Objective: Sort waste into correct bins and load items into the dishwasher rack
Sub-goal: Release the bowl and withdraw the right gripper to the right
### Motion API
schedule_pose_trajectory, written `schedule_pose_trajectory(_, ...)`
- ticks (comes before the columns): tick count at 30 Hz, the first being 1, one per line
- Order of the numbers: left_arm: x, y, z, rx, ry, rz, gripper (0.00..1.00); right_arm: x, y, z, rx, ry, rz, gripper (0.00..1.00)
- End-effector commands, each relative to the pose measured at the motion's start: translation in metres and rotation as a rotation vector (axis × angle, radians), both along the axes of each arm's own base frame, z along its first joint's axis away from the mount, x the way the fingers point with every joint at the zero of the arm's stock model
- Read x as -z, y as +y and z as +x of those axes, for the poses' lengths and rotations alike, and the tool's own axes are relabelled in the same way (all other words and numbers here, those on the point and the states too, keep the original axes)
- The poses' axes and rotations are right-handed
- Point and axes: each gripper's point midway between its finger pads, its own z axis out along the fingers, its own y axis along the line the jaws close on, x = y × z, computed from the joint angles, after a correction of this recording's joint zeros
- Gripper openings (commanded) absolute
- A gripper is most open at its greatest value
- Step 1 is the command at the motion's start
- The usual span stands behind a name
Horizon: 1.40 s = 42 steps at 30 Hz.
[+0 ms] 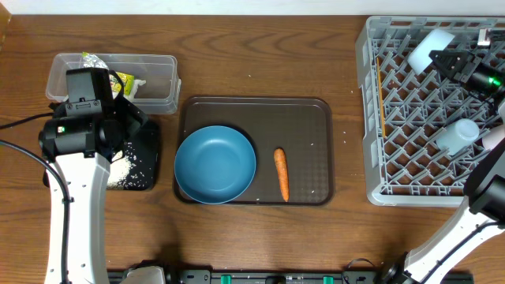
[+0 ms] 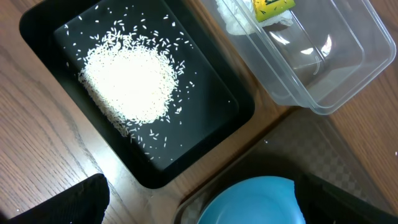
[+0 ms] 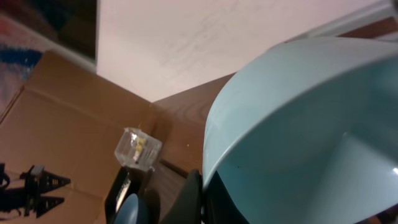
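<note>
Left pincer [image 1: 130,118], overhead view: jaws spread and empty, above the black tray [image 1: 150,147] of rice [image 1: 118,170]. The dish [image 1: 215,164] and carrot [image 1: 282,173] lie to its right on the brown tray [image 1: 308,130]. Right pincer [image 1: 443,60], clenched on the bowl [image 1: 430,46] at its rim, is over the rack [image 1: 368,118], far side.

Left wrist: rice heap ahead of the fingers [image 2: 74,202], tub [image 2: 336,68] with wrapper [image 2: 272,7] beside it, dish edge between the fingers.

Right wrist: tilted bowl fills the view, its rim pinched.

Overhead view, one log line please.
left pincer open over black tray with rice | right pincer shut on pale-blue bowl over rack | carrot, dish on brown tray
</note>
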Motion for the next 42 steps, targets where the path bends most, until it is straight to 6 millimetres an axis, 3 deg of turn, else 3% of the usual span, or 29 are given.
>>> schedule_pose_trajectory(1, -0.002, 0.001, 0.0, 0.003, 0.001, 0.007, 0.98, 0.013, -0.015, 0.0, 0.058, 0.069, 0.013, 0.01)
schedule_pose_trajectory(7, -0.002, 0.001, 0.0, 0.003, 0.001, 0.007, 0.98, 0.024, -0.041, -0.004, 0.188, 0.186, -0.031, 0.02)
schedule_pose_trajectory(13, -0.002, 0.001, 0.0, 0.003, 0.001, 0.007, 0.98, 0.02, -0.054, -0.017, 0.292, 0.279, -0.136, 0.46)
schedule_pose_trajectory(15, -0.002, 0.001, 0.0, 0.003, 0.001, 0.007, 0.98, 0.013, -0.062, -0.021, 0.349, 0.306, -0.194, 0.54)
schedule_pose_trajectory(17, -0.002, 0.001, 0.0, 0.003, 0.001, 0.007, 0.98, 0.0, -0.072, -0.029, 0.429, 0.333, -0.275, 0.72)
schedule_pose_trajectory(19, -0.002, 0.001, 0.0, 0.003, 0.001, 0.007, 0.98, -0.015, -0.082, -0.038, 0.517, 0.366, -0.332, 0.82)
schedule_pose_trajectory(23, -0.002, 0.001, 0.0, 0.003, 0.001, 0.007, 0.98, -0.067, -0.1, -0.063, 0.729, 0.389, -0.404, 0.85)
schedule_pose_trajectory(26, -0.002, 0.001, 0.0, 0.003, 0.001, 0.007, 0.98, -0.117, -0.098, -0.08, 0.824, 0.32, -0.409, 0.86)
schedule_pose_trajectory(30, -0.002, 0.001, 0.001, 0.003, 0.0, 0.007, 0.98, -0.181, -0.076, -0.106, 0.88, 0.195, -0.408, 0.95)
schedule_pose_trajectory(33, -0.002, 0.001, 0.0, 0.003, 0.001, 0.007, 0.98, -0.215, -0.044, -0.122, 0.855, 0.115, -0.414, 0.99)
schedule_pose_trajectory(35, -0.002, 0.001, 0.0, 0.003, 0.001, 0.007, 0.98, -0.224, -0.021, -0.128, 0.814, 0.094, -0.415, 0.99)
schedule_pose_trajectory(38, -0.002, 0.001, 0.0, 0.003, 0.001, 0.007, 0.98, -0.23, 0.037, -0.136, 0.658, 0.078, -0.392, 0.99)
schedule_pose_trajectory(42, -0.002, 0.001, 0.001, 0.003, 0.0, 0.007, 0.98, -0.208, 0.121, -0.145, 0.402, 0.147, -0.378, 0.99)
